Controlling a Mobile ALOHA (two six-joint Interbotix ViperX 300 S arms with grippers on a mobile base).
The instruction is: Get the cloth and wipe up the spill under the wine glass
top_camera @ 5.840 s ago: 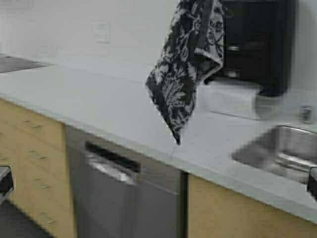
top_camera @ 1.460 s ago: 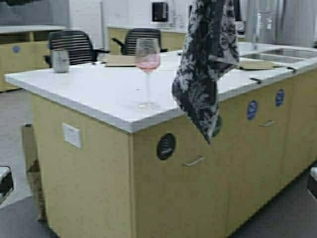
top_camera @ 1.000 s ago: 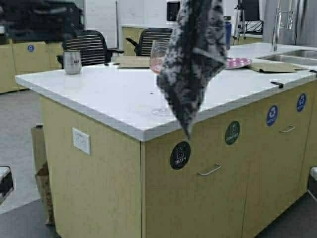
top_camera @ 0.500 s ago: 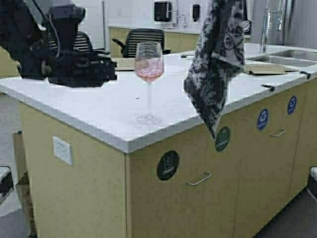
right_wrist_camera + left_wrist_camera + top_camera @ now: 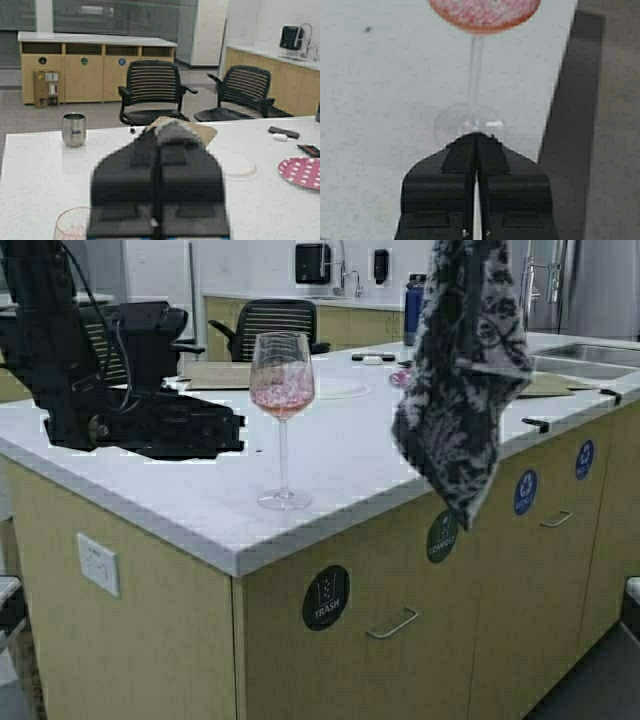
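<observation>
A: High view: raised, looks forward and down past the corner of the desk. Wine glass at mid-range.

B: Left wrist: low, close, facing the wine glass's foot. Right wrist: high above the desk, facing the chairs beyond. All three share the wine glass.

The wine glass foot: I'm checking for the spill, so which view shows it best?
The left wrist view: the wine glass foot fills the centre. The high view shows the whole glass, farther off; the right wrist view catches only its rim.

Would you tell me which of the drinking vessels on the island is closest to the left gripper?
The wine glass, stemmed with a pink bowl, just ahead of the left gripper; the steel tumbler stands farther back.
</observation>
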